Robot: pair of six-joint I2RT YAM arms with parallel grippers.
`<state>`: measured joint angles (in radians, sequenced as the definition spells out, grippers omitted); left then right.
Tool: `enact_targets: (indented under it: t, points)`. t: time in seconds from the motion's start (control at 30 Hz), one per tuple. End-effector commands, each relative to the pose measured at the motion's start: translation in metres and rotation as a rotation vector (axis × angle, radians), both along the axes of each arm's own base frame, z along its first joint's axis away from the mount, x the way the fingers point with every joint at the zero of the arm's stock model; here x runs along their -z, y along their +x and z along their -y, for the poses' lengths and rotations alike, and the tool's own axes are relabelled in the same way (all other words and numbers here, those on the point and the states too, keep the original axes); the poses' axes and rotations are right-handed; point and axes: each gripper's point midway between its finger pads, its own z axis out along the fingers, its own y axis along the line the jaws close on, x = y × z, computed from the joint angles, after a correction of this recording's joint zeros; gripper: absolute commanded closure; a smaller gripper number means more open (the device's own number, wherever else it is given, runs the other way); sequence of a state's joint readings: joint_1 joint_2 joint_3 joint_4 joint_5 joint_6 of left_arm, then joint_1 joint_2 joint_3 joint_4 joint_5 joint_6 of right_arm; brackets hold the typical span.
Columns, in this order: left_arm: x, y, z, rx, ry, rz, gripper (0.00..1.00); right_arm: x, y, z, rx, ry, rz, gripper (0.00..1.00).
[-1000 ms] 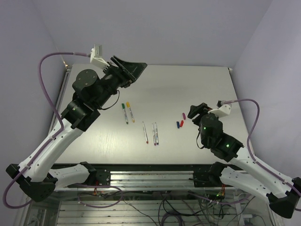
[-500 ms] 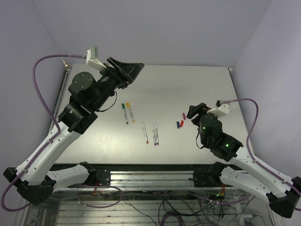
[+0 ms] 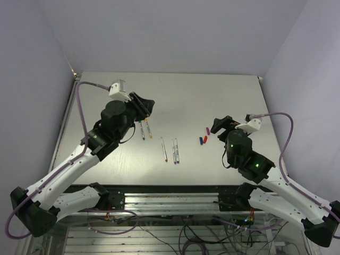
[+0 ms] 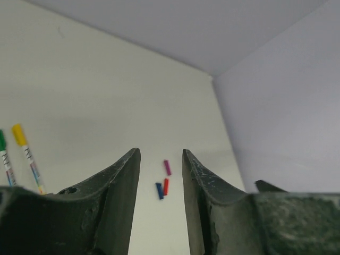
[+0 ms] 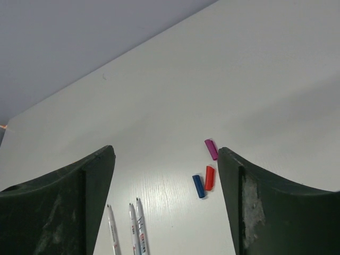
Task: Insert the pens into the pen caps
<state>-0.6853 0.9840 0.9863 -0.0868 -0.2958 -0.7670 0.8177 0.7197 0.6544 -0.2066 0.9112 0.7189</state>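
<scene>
Two pens lie left of the table's middle, one with a green end (image 3: 141,128) and one with a yellow end (image 3: 148,127); both show in the left wrist view (image 4: 4,158) (image 4: 26,155). Three uncapped grey-white pens (image 3: 173,151) lie side by side, also in the right wrist view (image 5: 134,226). Purple (image 3: 207,130), red (image 3: 205,139) and blue (image 3: 201,141) caps lie loose to their right; the right wrist view shows them too (image 5: 211,149) (image 5: 209,177) (image 5: 198,186). My left gripper (image 3: 147,106) (image 4: 159,154) is open and empty just behind the green and yellow pens. My right gripper (image 3: 218,125) (image 5: 166,151) is open and empty, just right of the caps.
The pale table (image 3: 212,95) ends at lilac walls at the back and on both sides. A metal rail (image 3: 170,194) runs along its near edge between the arm bases. A purple cable (image 3: 79,106) loops off the left arm.
My left arm has swung down and toward the table's middle, bringing its gripper from high at the back left to just behind the green and yellow pens. The right arm has barely moved.
</scene>
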Motion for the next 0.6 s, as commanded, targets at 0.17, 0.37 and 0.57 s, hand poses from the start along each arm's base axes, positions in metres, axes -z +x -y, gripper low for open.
enact_targets:
  t: [0.17, 0.37, 0.57]
  points:
    - [0.121, 0.004, 0.024, 0.098, 0.204, -0.203, 0.43, 0.010, -0.004, 0.021, 0.088, -0.107, -0.060, 0.20]
    - [0.181, -0.004, 0.039, 0.153, 0.330, -0.295, 0.29, 0.027, -0.010, 0.040, 0.174, -0.139, -0.128, 0.24]
    - [0.224, -0.011, 0.045, 0.164, 0.426, -0.365, 0.29, 0.041, -0.016, 0.047, 0.196, -0.111, -0.151, 0.25]
